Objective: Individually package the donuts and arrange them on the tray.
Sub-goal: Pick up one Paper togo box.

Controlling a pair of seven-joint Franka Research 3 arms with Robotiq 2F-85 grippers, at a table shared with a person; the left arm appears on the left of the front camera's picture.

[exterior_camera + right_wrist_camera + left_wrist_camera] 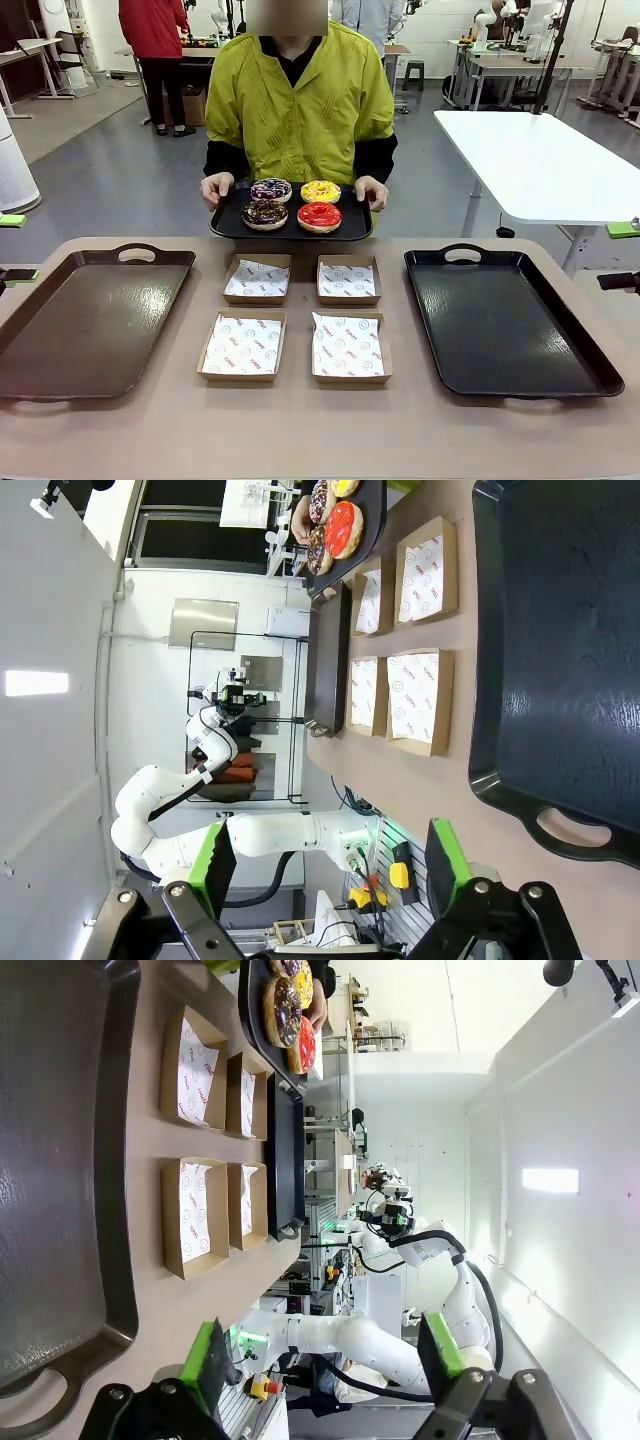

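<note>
Four donuts lie on a small black tray that a person holds at the table's far edge: a dark one with white-purple drizzle, a yellow-iced one, a chocolate one with sprinkles and a red-glazed one. A large dark tray lies at the table's left and another at its right. My left gripper hangs open at the left edge, holding nothing. My right gripper is open at the right edge, also holding nothing.
Four shallow cardboard boxes lined with printed paper sit in a square between the large trays. The person's hands grip the small tray's sides. A white table stands behind on the right.
</note>
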